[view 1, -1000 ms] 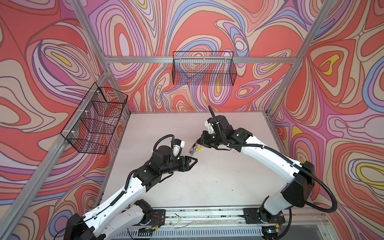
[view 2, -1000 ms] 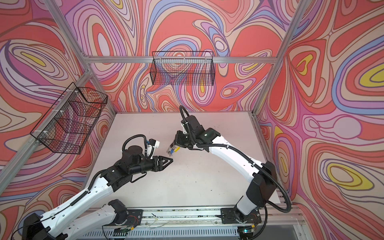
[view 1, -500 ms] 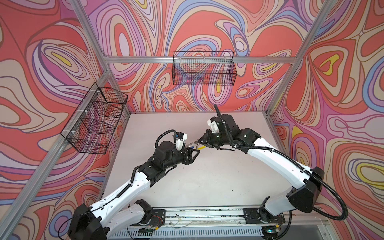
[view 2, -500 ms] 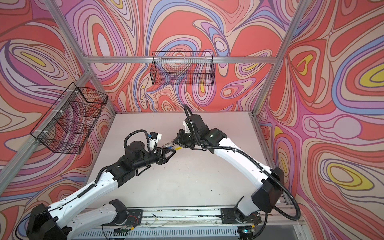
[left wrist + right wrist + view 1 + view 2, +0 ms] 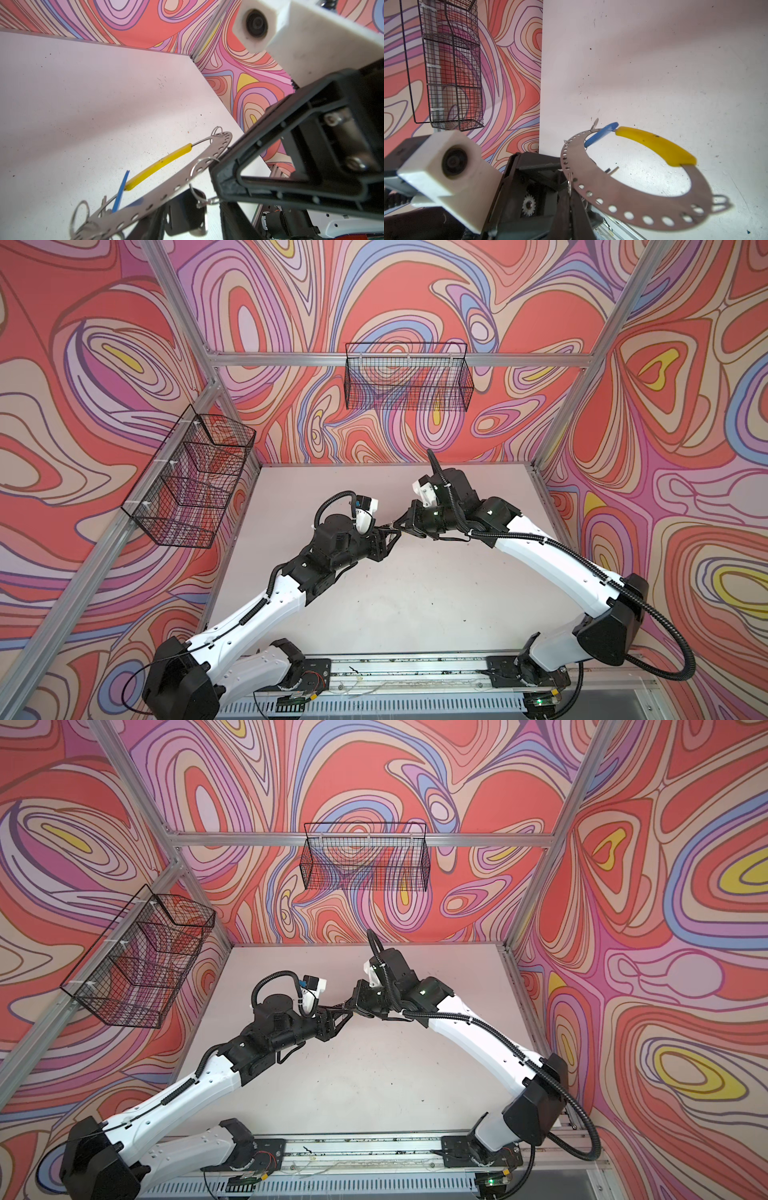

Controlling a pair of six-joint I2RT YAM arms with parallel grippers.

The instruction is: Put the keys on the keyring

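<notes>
1. Honestly, the keyring [image 5: 633, 199] is up off the table [image 5: 654, 62], with the right gripper [image 5: 402, 524] clamped tight on its holed band.
2. The left gripper [image 5: 388, 538] has its fingers spread either side of the black-tag key [image 5: 182, 207]. There's a gap showing, so I'd say no pinch.
3. The blue-tag key [image 5: 600, 134] sits right by the yellow sleeve [image 5: 656, 145].
4. The keyring looks thin, stiff, light and slick, so grab the flat band. The keys dangle, so the plastic tags seem the best hold.

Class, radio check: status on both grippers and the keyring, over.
Right gripper shut on keyring rim, above table. Left gripper around black tag under it, grip unclear. Blue tag by yellow sleeve. Nothing blocking.
</notes>
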